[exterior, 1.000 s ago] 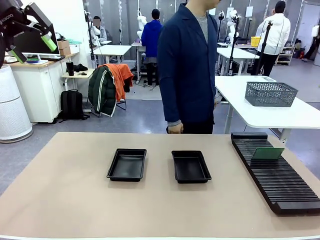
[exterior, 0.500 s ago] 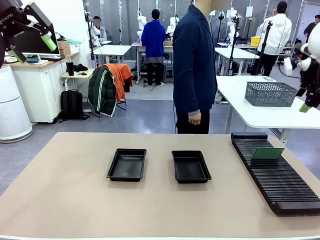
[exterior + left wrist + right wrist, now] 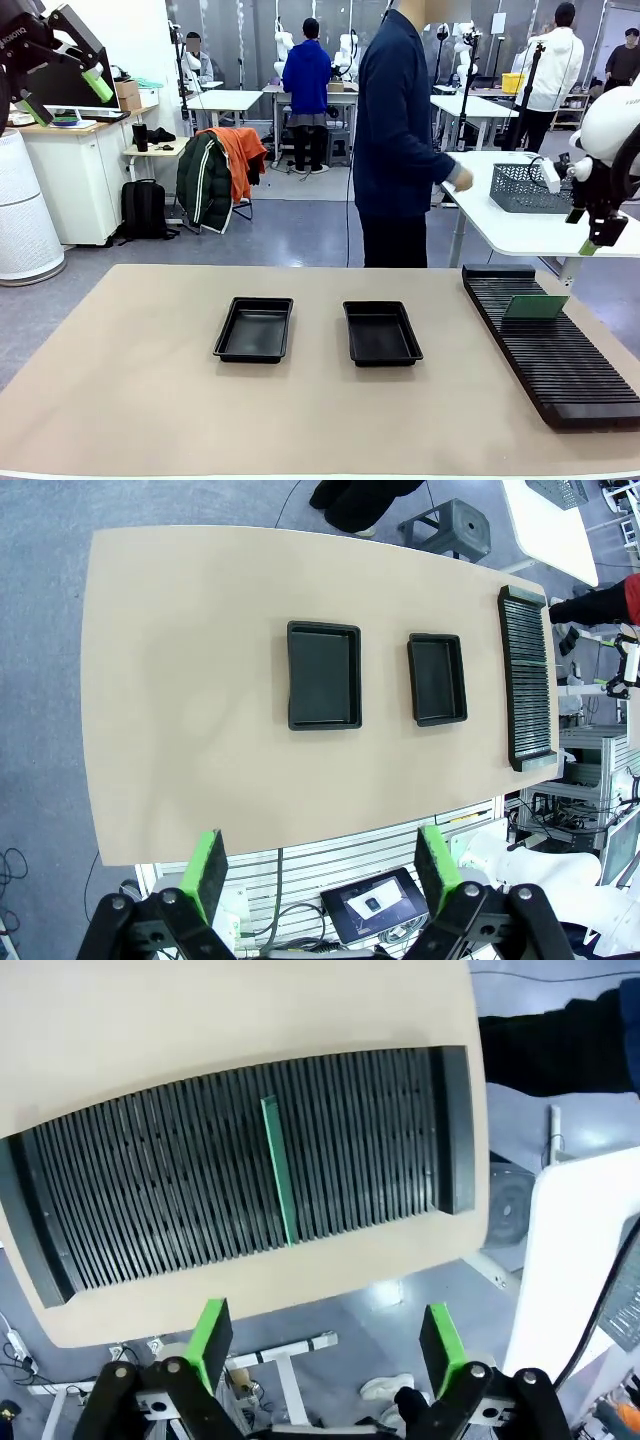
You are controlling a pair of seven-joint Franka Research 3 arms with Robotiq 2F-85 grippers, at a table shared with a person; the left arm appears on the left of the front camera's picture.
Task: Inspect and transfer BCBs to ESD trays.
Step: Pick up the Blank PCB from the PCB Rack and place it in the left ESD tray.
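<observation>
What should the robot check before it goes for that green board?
1. Right hand open: ok.
2. Left hand open: ok.
3. Board standing upright in rack: ok.
4. Trays empty: ok.
5. Person clear of rack: ok.
6. Board free of flaws: cannot tell.

Bare table (image 3: pixel 130 400) around ESD trays (image 3: pixel 254 329), rack (image 3: pixel 560 370) flanking right

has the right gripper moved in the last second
Yes. The right gripper has come in from the right and dropped, now beside the grey mesh basket.
</observation>
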